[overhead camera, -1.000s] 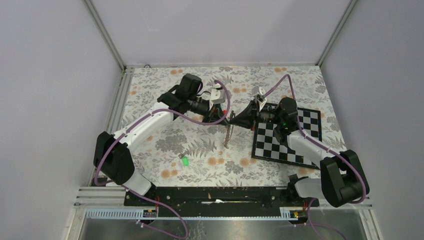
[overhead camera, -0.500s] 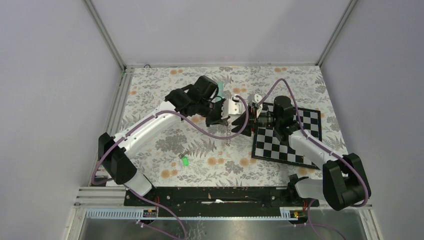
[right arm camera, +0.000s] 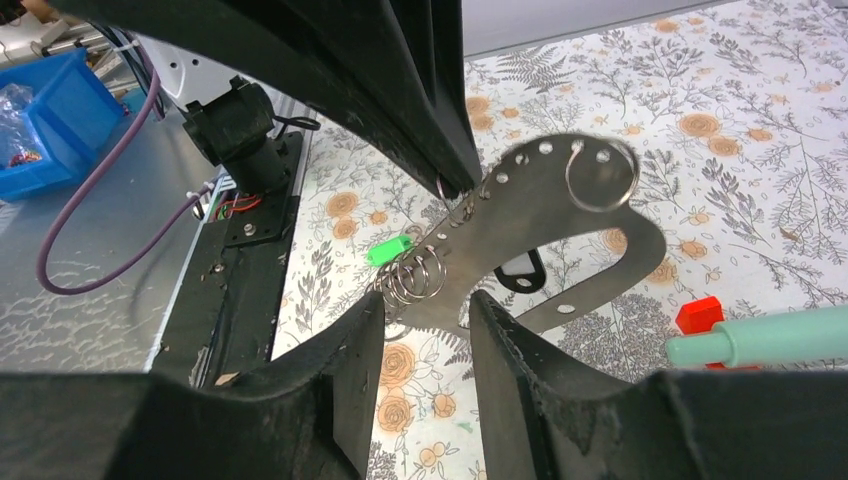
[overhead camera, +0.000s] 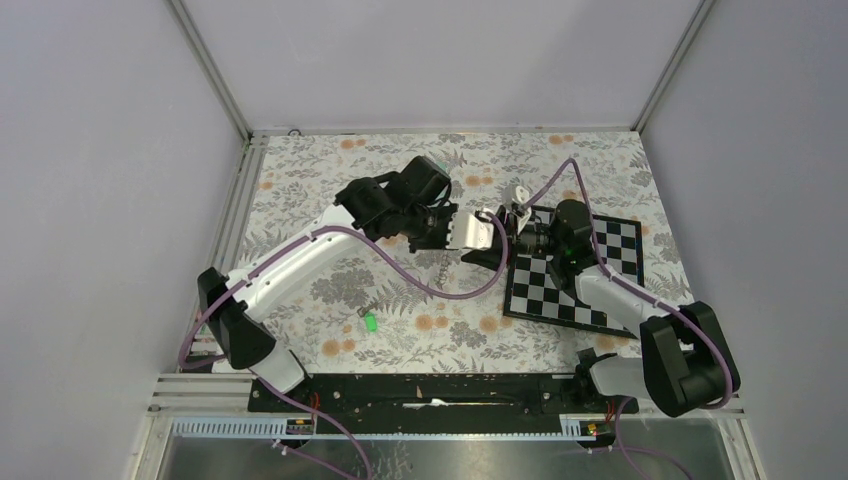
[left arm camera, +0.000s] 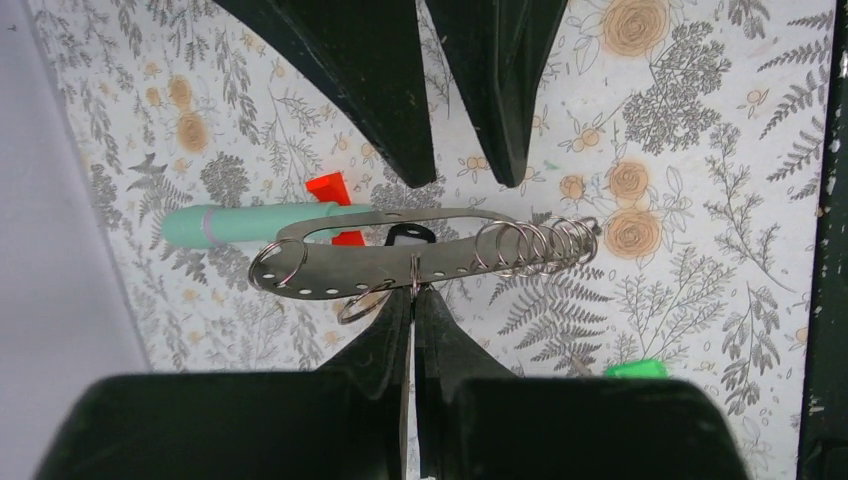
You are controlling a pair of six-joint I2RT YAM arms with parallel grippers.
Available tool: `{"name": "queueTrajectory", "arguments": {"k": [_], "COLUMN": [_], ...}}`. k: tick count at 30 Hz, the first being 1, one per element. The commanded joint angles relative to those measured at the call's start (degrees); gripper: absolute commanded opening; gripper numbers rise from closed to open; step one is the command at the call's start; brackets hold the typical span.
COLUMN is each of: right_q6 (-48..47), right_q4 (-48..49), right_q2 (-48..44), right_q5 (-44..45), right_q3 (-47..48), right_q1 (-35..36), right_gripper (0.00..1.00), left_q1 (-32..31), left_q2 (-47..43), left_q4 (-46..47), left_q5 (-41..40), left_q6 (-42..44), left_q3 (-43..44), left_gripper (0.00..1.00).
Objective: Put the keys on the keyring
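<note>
Keyring pinched in left end effector; right end effector stands open nearby.

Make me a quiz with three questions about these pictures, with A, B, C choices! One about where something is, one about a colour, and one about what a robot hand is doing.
1. The left gripper is:
A) wide open
B) shut on the keyring
C) holding the teal stick

2. The teal stick's base is:
A) yellow
B) red
C) black

3. The green key is:
A) threaded on the keyring
B) on top of the teal stick
C) lying on the flowery table

Answers:
1 B, its fingers pinch the strap's edge.
2 B, a red block shows at the stick's end.
3 C, it lies by itself on the cloth, away from both grippers.
</note>
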Motion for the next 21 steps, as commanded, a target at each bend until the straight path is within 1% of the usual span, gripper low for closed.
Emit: {"name": "queueTrajectory", "arguments": {"k": [1,5,11,15,21], "right_q6": [7.79,10.12,11.01,10.9,9.77], "right_q4": [16.4,22.24,25.86,27.03,26.33], "right_q2": [1.68,2.97,3.51,2.96,2.72], "right_q5": [0.66,1.66,1.57,0.89,1.12], "right_q3": [-2.4,-2.57,-2.09,-2.69,-2.9], "right_q1": [-0.01,0.95,1.33,1.54,1.83], "right_gripper": [0.44,0.43,0.42,0.43,0.42], "left_q1": [-1.47,-1.86,-1.94,-1.91,-1.93], "left_q2": [1.36,3.99,7.53,8.23,8.57], "left_q4": [-3.8,-7.91,-12.14,-12.71,-12.76], "left_q5": [-4.41,-3.33,0.6,1.44,3.46], "left_q6": [2.28,1.49,-0.93,-2.15,-3.32], "left_q3": [6.21,10.94,16.15,17.21,17.65], "left_gripper": [0.0,0.0,0.0,0.0,0.0]}}
